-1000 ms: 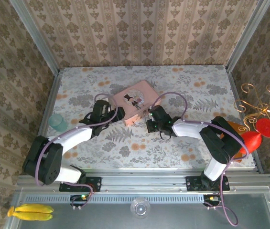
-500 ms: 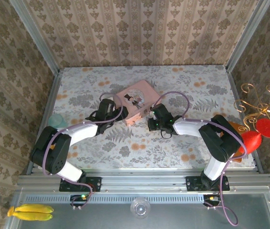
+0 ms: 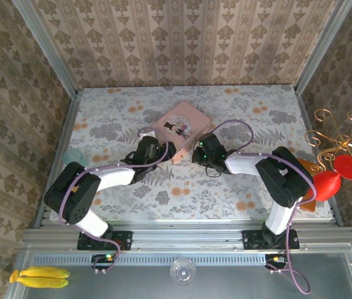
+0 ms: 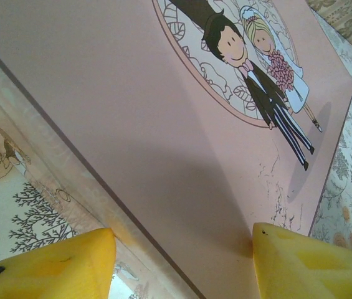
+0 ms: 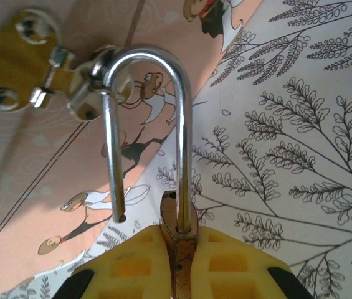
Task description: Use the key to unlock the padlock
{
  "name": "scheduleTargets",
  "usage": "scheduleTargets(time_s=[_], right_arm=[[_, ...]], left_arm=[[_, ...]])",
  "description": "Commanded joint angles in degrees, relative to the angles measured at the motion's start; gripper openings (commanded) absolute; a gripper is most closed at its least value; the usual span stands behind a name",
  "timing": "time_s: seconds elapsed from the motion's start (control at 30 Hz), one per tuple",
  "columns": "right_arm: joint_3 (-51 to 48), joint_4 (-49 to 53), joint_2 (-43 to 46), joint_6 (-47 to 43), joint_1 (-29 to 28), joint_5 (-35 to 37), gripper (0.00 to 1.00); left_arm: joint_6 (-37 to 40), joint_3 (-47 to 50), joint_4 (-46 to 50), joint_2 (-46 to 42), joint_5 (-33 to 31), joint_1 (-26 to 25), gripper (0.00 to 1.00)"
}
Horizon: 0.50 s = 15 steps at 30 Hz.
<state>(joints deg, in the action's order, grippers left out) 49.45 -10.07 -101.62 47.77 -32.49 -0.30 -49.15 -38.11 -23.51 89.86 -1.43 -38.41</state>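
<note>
The brass padlock (image 5: 177, 232) is pinched between my right gripper's (image 5: 179, 242) yellow pads. Its silvery shackle (image 5: 147, 59) stands open: one leg sits in the body, the other hangs free beside it. The loop still passes through the brass hasp (image 5: 20, 62) on the pink tin (image 5: 38, 187). From above, the right gripper (image 3: 199, 149) sits at the near right corner of the tin (image 3: 185, 123). My left gripper (image 3: 162, 151) is at its near left corner. Its fingers (image 4: 57, 268) are parted over the edge of the tin (image 4: 163, 124). The key is out of view.
A teal cup (image 3: 73, 159) stands near the left wall. A gold wire stand (image 3: 341, 134) and red-orange objects (image 3: 330, 182) crowd the right edge. Bananas (image 3: 38, 276) lie below the table's front rail. Wallpapered walls enclose the table on three sides.
The pink tin has turned and shifted right and towards the back. My left gripper has followed it to the right. My right gripper has crept slightly towards the back with the padlock.
</note>
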Motion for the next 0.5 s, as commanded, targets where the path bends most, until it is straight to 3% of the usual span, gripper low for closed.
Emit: scheduleTargets(time_s=[0.0, 0.47], right_arm=[[2.2, -5.4, -0.6, 3.5, 1.3, 1.9, 0.00], [5.5, -2.9, -1.0, 4.8, 4.1, 1.2, 0.00]], left_arm=[[-0.4, 2.9, 7.7, 3.2, 0.9, -1.3, 0.59], [-0.2, 2.2, 7.1, 4.6, 1.7, -1.1, 0.59]])
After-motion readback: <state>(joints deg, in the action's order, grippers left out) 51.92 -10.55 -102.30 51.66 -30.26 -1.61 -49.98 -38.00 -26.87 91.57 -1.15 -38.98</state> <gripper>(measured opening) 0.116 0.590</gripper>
